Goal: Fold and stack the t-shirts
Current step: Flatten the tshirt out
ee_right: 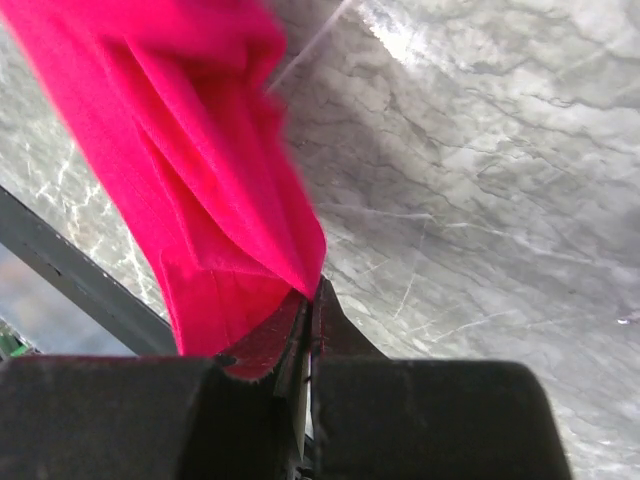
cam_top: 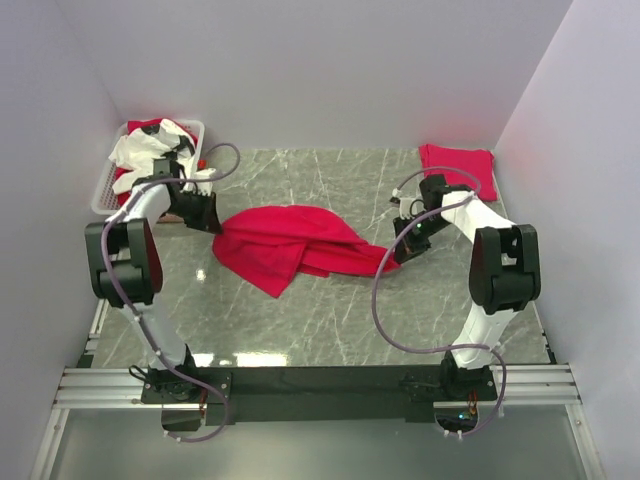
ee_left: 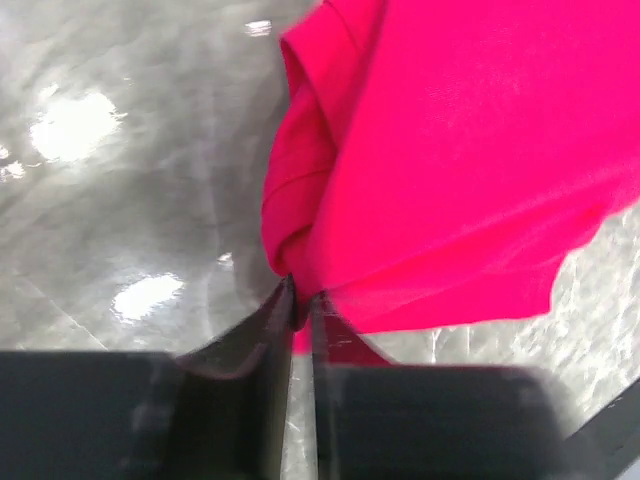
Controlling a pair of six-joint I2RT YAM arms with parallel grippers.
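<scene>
End effectors (ee_left: pixel 300 292) (ee_right: pixel 312 290) tight on opposite ends of t-shirt (cam_top: pixel 292 243)

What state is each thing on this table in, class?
middle t-shirt: crumpled, pinched at both ends.
corner t-shirt: folded, lying flat.
basket: holding heaped cloth.
left pincer: shut on middle t-shirt.
right pincer: shut on middle t-shirt.

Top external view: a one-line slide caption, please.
Left fingers and right fingers pinch opposite ends of a crumpled red t-shirt; a folded t-shirt lies back right.
</scene>
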